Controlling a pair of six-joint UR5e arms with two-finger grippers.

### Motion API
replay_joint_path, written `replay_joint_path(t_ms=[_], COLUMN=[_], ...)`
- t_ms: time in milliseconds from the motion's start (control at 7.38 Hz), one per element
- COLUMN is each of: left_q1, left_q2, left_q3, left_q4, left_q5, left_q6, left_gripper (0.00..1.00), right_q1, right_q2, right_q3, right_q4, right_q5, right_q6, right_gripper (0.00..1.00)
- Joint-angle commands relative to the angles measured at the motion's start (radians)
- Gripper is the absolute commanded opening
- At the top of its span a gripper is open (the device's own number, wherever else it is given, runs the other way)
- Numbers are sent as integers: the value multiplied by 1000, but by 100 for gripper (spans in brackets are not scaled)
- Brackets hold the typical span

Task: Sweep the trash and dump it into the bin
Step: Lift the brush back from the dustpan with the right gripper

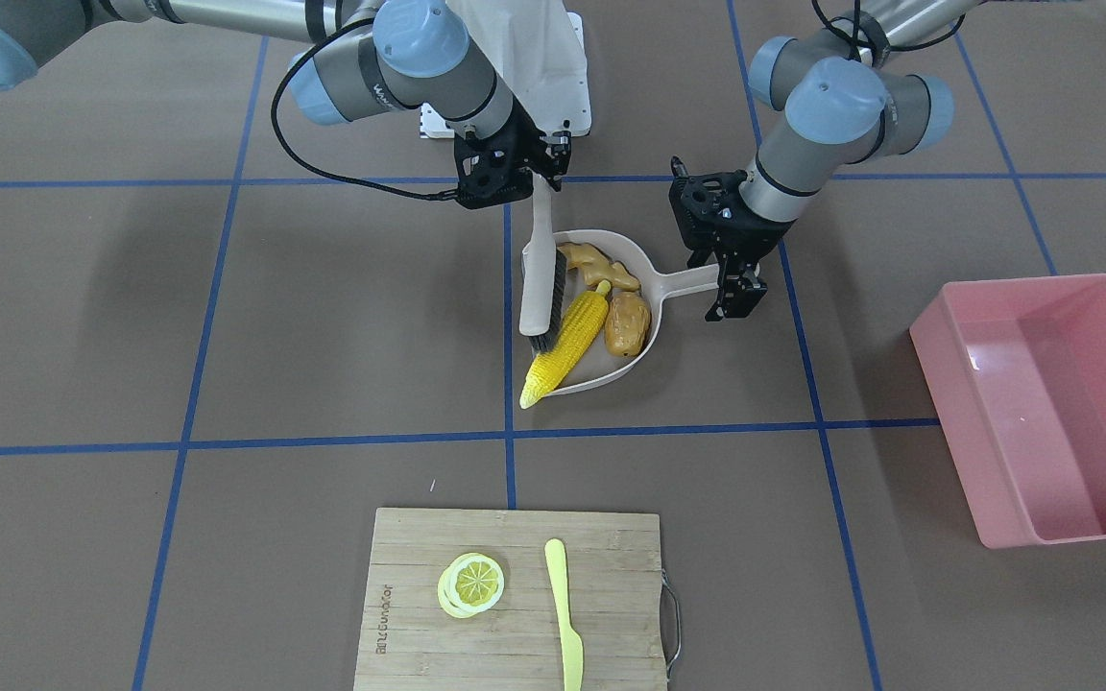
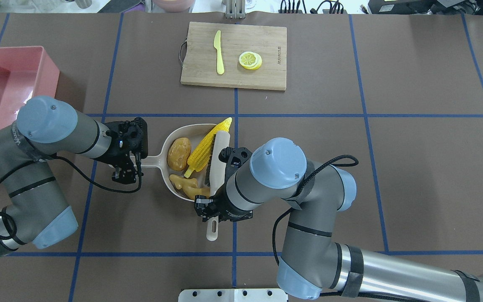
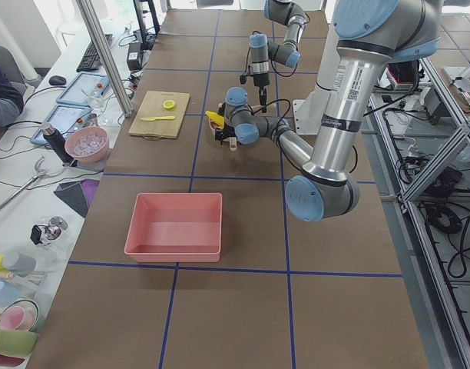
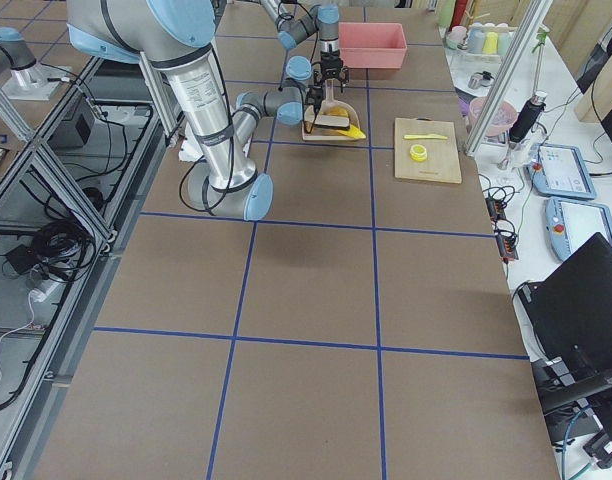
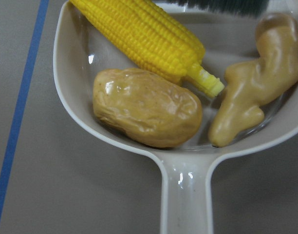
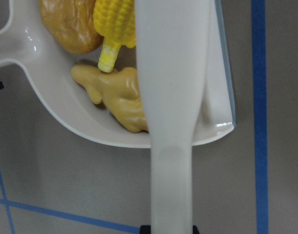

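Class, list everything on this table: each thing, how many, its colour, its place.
dustpan: one, beige, mid-table
corn cob: one, yellow, in dustpan, tip past its lip
potato: one, brown, in dustpan
ginger root: one, tan, in dustpan
brush: one, beige, dark bristles against corn cob
bin: one, pink, robot's left end, empty
cutting board: one, wooden, far edge
lemon slices: small stack, yellow, on cutting board
knife: one, pale yellow, on cutting board
left hand: one, black, open over dustpan handle
right hand: one, black, gripping brush handle

overhead, front — opposed | sides far, endwise | wrists close — share corn cob (image 5: 149, 39)
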Motion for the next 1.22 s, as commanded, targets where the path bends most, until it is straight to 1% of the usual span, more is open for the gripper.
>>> replay_joint_path(t_ms=[0, 135, 271, 406, 677, 948, 1083], left_q1=[0, 0, 0, -2, -5, -9, -9], left_q2=[-7, -10, -7, 0, 3, 5, 5], left_q3=[10, 13, 11, -1, -7, -16, -16], left_q4=[0, 0, 2, 2, 0, 2, 2], left_q5=[-2, -2, -2, -8, -12, -21, -31], left_q6=[-6, -15, -16, -20, -79, -102, -115], left_gripper=[91, 93, 93, 86, 64, 51, 43], right_q1=[17, 29, 43, 56, 163, 225, 233], right_q2=[-41, -90, -133, -162, -193, -205, -221], right_q3=[121, 194, 250, 278, 280, 270, 261], right_q4=[-152, -240, -333, -415, -514, -603, -613], right_q5=[52, 55, 56, 55, 55, 43, 35], right_q6=[14, -12, -76, -160, -365, -554, -610], right_gripper=[0, 0, 0, 0, 0, 0, 0])
